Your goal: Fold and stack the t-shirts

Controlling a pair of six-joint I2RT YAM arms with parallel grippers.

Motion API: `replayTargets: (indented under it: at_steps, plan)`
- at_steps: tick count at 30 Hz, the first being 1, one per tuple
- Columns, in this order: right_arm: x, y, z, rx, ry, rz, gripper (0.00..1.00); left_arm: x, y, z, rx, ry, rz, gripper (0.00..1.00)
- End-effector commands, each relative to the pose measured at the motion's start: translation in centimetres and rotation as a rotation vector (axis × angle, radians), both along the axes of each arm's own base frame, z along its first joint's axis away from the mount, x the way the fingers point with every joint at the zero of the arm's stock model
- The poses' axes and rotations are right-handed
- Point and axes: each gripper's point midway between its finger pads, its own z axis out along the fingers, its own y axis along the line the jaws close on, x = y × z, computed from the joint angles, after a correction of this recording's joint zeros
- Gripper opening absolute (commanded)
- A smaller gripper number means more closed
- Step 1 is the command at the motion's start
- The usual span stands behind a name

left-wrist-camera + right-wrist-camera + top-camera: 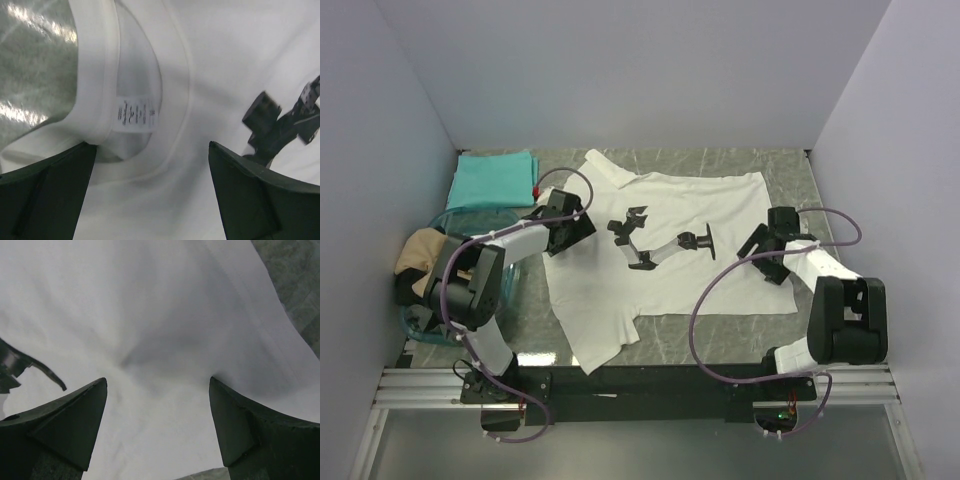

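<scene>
While the white t-shirt (690,200) lies 9-to-3 o'clock on the worktop (740,335), left jaws gape over its collar (92,75). Right jaws gape near its hem.

The white t-shirt (610,300) is lying spread flat on the counter (720,335), stretching from beneath the left claw (584,225) to beneath the right claw (754,246). A folded teal t-shirt (492,180) is sitting beyond the left claw, and a tan t-shirt (425,255) is lying outboard of it.
</scene>
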Motion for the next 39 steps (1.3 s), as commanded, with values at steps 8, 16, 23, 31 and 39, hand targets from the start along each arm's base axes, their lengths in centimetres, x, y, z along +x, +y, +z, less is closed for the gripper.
replayTargets:
  at_steps: [8, 16, 23, 31, 39]
  plan:
    - [-4.7, -2.0, -2.8, -0.075, 0.130, -0.136, 0.89, -1.2, 1.9, -1.5, 0.003, 0.086, 0.035, 0.99]
    - [-9.2, -1.2, -3.7, -0.028, 0.170, -0.161, 0.91, -7.2, 2.8, -1.8, -0.033, 0.155, 0.076, 0.99]
    - [-10.3, -0.7, -1.5, -0.005, 0.096, -0.170, 0.90, -12.8, 3.0, -1.2, 0.008, 0.219, 0.082, 1.00]
    - [-6.6, -1.5, 5.9, -0.040, -0.192, -0.154, 0.92, -11.0, 4.0, 5.5, 0.050, 0.033, 0.122, 0.99]
    - [-0.2, -0.2, 12.3, 0.013, -0.411, -0.047, 0.92, -0.1, -2.1, 13.3, -0.061, -0.223, -0.001, 0.99]
